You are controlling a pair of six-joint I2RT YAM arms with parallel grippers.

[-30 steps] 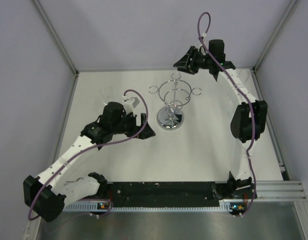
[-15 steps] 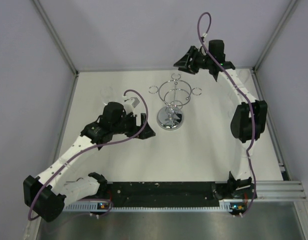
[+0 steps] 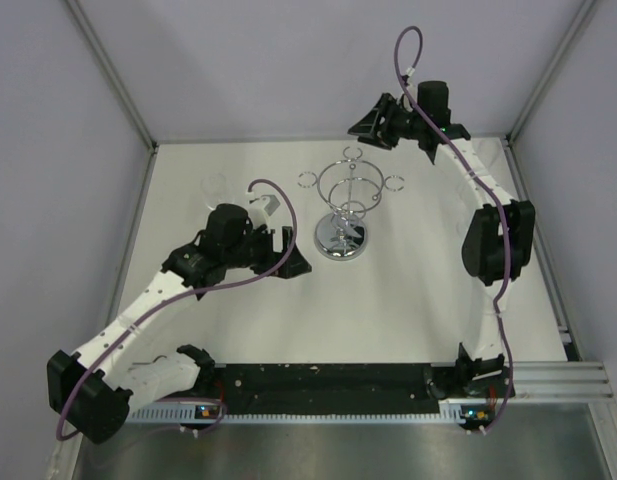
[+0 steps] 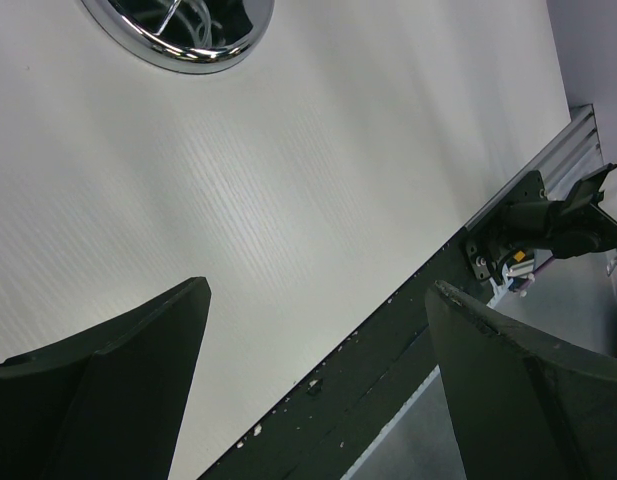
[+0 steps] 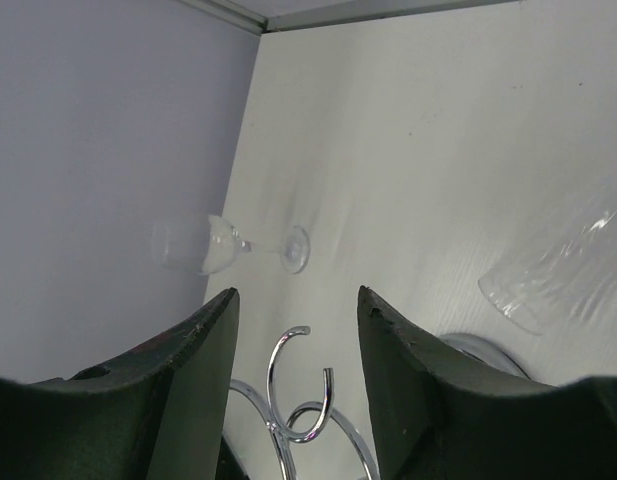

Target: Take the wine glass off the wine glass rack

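The chrome wine glass rack (image 3: 345,192) stands mid-table on its round mirrored base (image 3: 340,238). A clear wine glass (image 3: 216,185) stands upright on the table near the left wall, apart from the rack; it also shows in the right wrist view as the wine glass (image 5: 226,246). My right gripper (image 3: 364,127) hovers behind the rack's top. In its wrist view the right gripper (image 5: 298,291) is open, and a rack ring (image 5: 280,372) lies between the fingers untouched. My left gripper (image 3: 292,255) hovers well above the table, left of the base, and the left gripper (image 4: 319,285) is wide open and empty.
A second clear glass (image 5: 558,272) shows at the right edge of the right wrist view, cut off; how it rests I cannot tell. The rack base (image 4: 188,40) sits at the top of the left wrist view. Walls close the left, back and right.
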